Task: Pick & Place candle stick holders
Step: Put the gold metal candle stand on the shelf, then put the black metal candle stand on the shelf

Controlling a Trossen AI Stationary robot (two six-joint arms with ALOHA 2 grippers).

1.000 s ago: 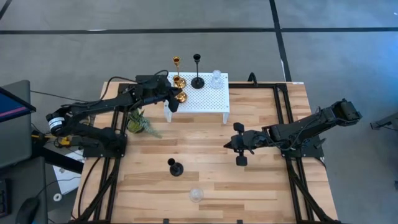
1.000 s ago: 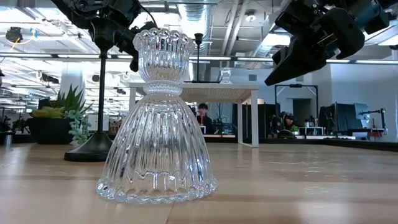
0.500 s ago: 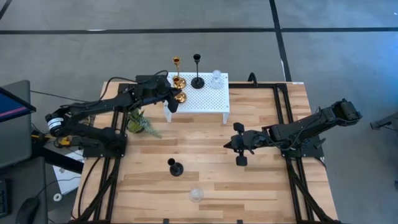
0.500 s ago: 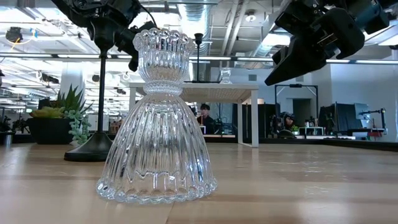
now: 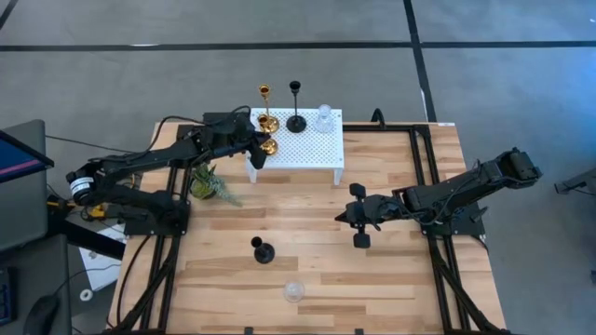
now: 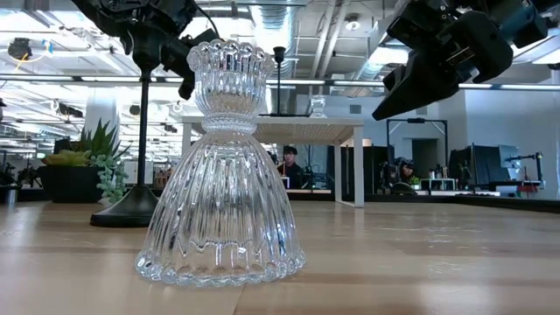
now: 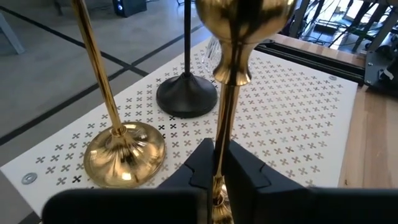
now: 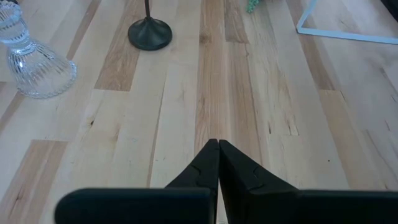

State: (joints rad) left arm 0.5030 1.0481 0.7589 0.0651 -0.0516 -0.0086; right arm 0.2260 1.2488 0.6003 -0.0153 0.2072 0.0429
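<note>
A white perforated stand (image 5: 307,144) at the table's far side carries a gold holder (image 5: 264,110), a black holder (image 5: 296,119) and a clear glass holder (image 5: 323,118), each on its round base. My left gripper (image 5: 264,149) is at the stand's near left corner, shut on the second gold holder (image 7: 239,37). Another black holder (image 5: 263,251) and another clear glass holder (image 5: 293,292) stand on the wood nearer the front. My right gripper (image 5: 359,223) is shut and empty above the table's middle right. My left gripper pinches the gold holder's thin stem (image 7: 222,134) between its two fingers, below the cup. The fingers come about level from the table's left and lie across the stem. The holder stands upright over the stand's near left corner; the fingers hide its base in the wrist view.
A small green plant (image 5: 210,184) lies on the table left of the stand. In the low view the glass holder (image 6: 220,166) stands close to the camera, with the black holder's base (image 6: 131,212) behind it. Bare wood lies between the stand and the two front holders.
</note>
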